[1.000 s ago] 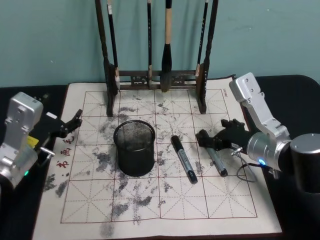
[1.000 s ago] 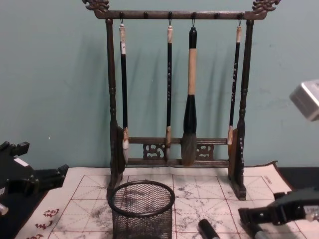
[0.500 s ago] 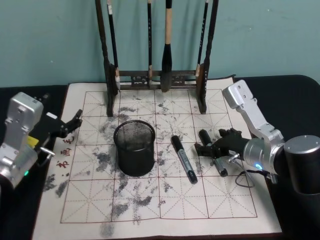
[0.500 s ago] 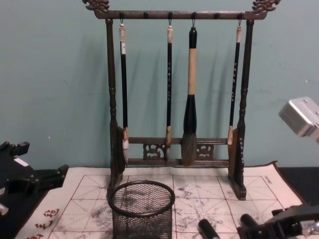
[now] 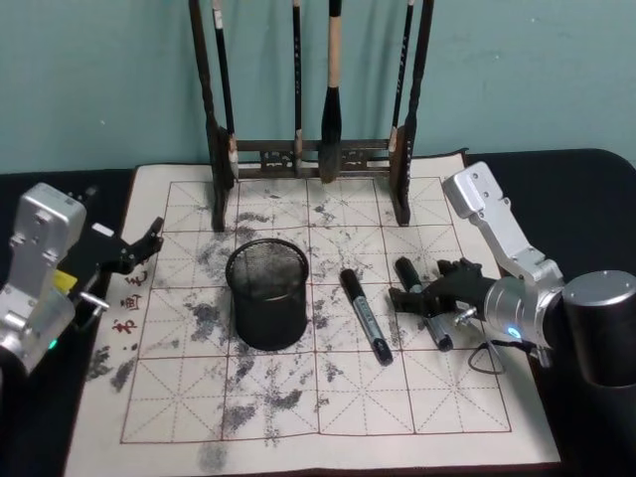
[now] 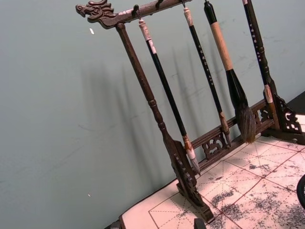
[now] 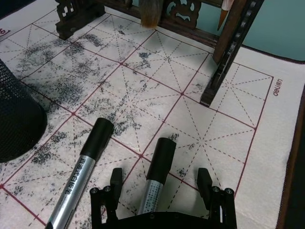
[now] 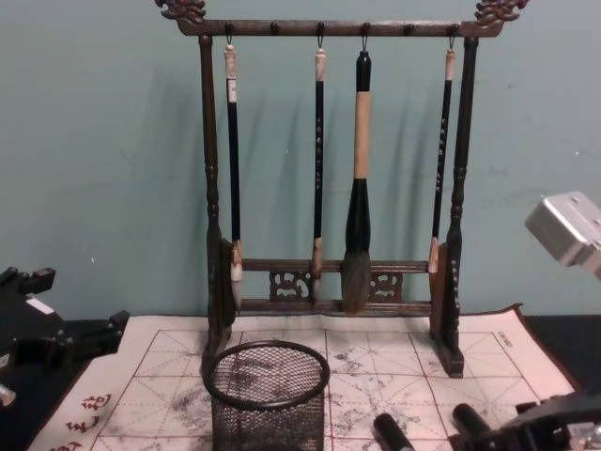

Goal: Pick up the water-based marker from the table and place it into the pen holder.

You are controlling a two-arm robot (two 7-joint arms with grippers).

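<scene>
Because the right gripper (image 7: 160,182) sits low over the mat (image 5: 467,407) on the table (image 5: 586,179), jaws wide with one finger on each side of the water-based marker (image 7: 160,157), note that the grasp turns on alignment. The marker's long axis runs straight out from the wrist, black cap toward the brush rack (image 5: 402,149), so the jaws would close across the barrel. Neither finger looks to touch it yet. A second marker (image 5: 366,318) lies just beside, on the pen holder's side and outside the jaws; keep clear of it. The pen holder (image 5: 266,293) stands upright to the robot's left of both markers, so expect a leftward carry. Your right arm is plainly nearer; the left gripper (image 5: 147,243) is parked at the mat's left edge.
</scene>
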